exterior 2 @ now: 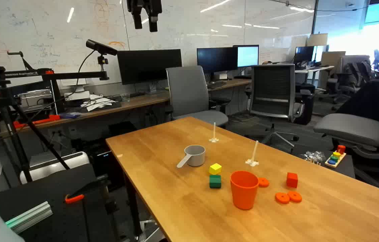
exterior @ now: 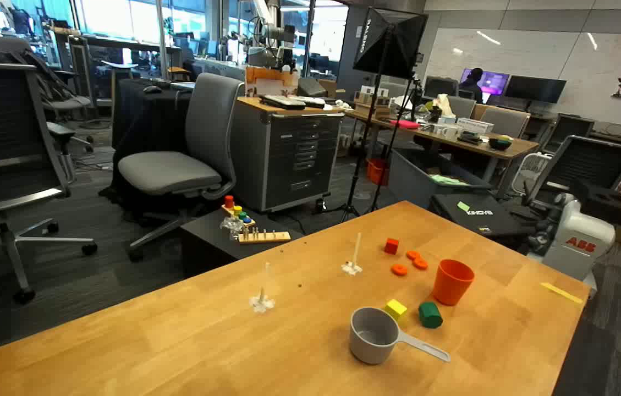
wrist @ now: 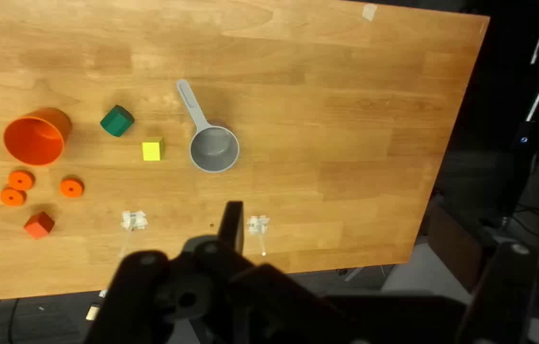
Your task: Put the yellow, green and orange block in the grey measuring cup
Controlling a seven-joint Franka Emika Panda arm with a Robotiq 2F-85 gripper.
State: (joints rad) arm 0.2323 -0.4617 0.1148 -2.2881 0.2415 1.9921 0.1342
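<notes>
The gripper [exterior 2: 146, 29] hangs high above the table [wrist: 355, 157], at the top edge in an exterior view. Its 2 fingers [exterior 2: 153, 26] stand clearly apart with only air between them, so it has hold of nothing; whether this is their full spread cannot be told.

The grey measuring cup [exterior: 368, 352] stands upright on the wood, its inner floor bare in the wrist view. All 3 blocks lie outside it. The yellow block [wrist: 153, 150] sits beside it, near but apart. The green block [wrist: 117, 121] lies close to the yellow block without touching it, roughly between that block and an upright orange cup [exterior 2: 244, 196]. The orange-red block [exterior: 391, 246] rests well apart from the measuring cup, near 3 orange discs [exterior: 399, 270]; 2 of these lie together, while the remaining disc sits a little away.

From the table rise 2 thin posts [exterior: 357, 250], with whitish patches [exterior: 352, 269] at their feet. A yellow strip [exterior: 561, 292] lies near the table's edge in an exterior view, and past that edge stands a white ABB robot arm [exterior: 582, 242]. On a low black box [exterior: 205, 247] is a wooden peg board [exterior: 263, 237].
</notes>
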